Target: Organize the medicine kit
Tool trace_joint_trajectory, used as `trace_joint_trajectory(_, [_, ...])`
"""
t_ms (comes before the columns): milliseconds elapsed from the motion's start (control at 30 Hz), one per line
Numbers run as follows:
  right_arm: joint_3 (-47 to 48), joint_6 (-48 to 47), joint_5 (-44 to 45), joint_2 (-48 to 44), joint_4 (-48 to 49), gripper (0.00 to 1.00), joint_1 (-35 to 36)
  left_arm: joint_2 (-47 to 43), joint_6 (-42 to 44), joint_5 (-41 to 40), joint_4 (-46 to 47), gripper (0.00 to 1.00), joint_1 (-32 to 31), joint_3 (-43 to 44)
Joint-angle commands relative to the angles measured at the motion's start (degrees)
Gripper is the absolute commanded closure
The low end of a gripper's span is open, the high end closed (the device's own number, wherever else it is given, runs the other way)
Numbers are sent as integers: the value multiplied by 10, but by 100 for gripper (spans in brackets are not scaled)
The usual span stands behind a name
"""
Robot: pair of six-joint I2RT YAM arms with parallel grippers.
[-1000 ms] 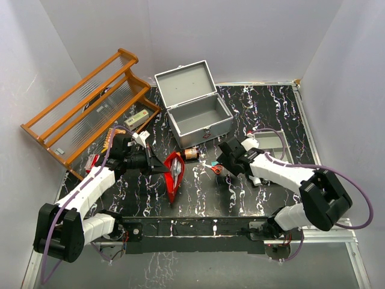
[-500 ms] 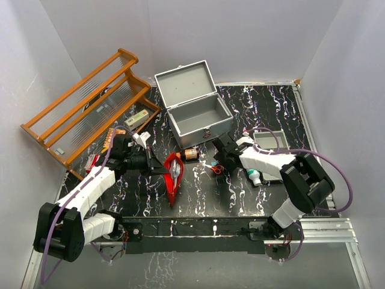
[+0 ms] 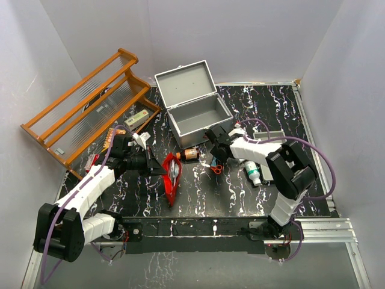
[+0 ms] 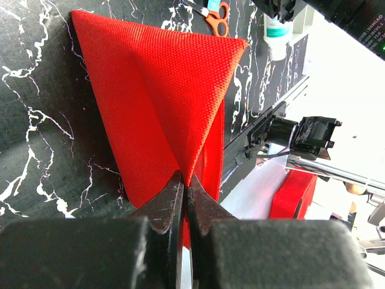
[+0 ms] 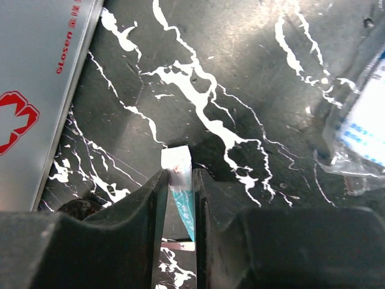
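One hand beside medicine kit front.

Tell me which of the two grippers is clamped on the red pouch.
The left gripper: its jaws are pinched on the edge of the red pouch. The right gripper instead is closing on a small white-and-teal packet.

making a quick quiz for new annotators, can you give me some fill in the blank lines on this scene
The left gripper pinches the ___ pouch.
The medicine kit sits with its lid ___.
The scissors have ___ handles.
The right gripper is ___ on a thin white and teal strip.
Missing words: red; open; orange; closing.
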Motion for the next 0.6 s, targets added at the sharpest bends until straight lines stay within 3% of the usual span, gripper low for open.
trace_joint_trajectory(0, [20,-32,-11,29,-21,83,-2,-16,17,-6,-27,100,-3,23])
trace_joint_trajectory(267, [26,-87,-22,21,-16,97,-1,-18,17,-6,-27,100,-3,24])
trace_joint_trajectory(567, [22,-142,-55,-49,-4,100,-2,-19,14,-4,-21,100,-3,23])
